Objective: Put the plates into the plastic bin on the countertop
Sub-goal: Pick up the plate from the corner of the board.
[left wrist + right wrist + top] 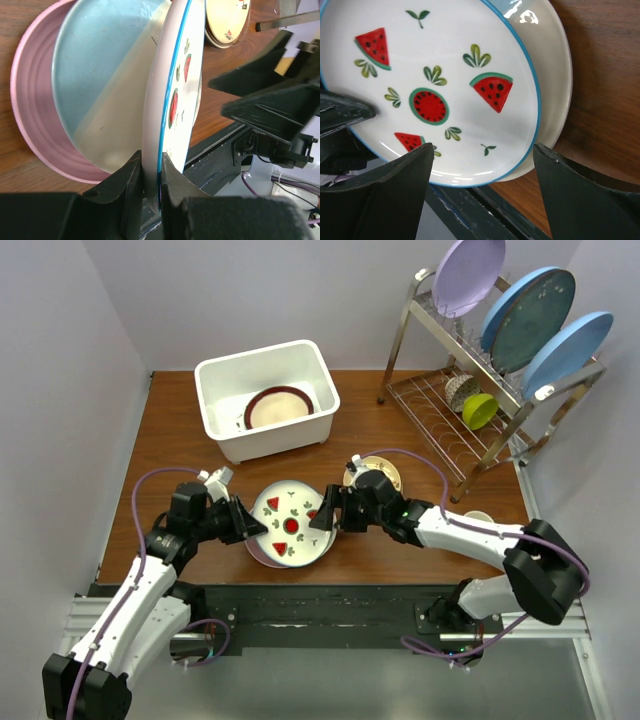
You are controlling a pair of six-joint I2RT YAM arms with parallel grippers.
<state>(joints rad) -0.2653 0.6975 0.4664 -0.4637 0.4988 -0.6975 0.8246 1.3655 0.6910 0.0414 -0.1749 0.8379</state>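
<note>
Countertop [170,445], plastic bin [232,445] holding apparently one plate [276,408]

The white plate [445,90] shows red watermelon slices, green leaf sprigs and a thin blue rim line. The pale blue plate [100,60] and the pink plate [25,117] are plain. The cream plate [277,408] has a maroon rim. The bin [275,440] is white, the worktop [180,440] brown wood-grain.

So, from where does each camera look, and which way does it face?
Top external: above and behind the arms, looking down on the countertop, plastic bin and both arms.
Left wrist: on the left arm, looking along the left gripper, shut on the rim of the watermelon plate.
Right wrist: on the right arm, looking down through the open right gripper at that plate.
Shared: all show the watermelon plate.
</note>
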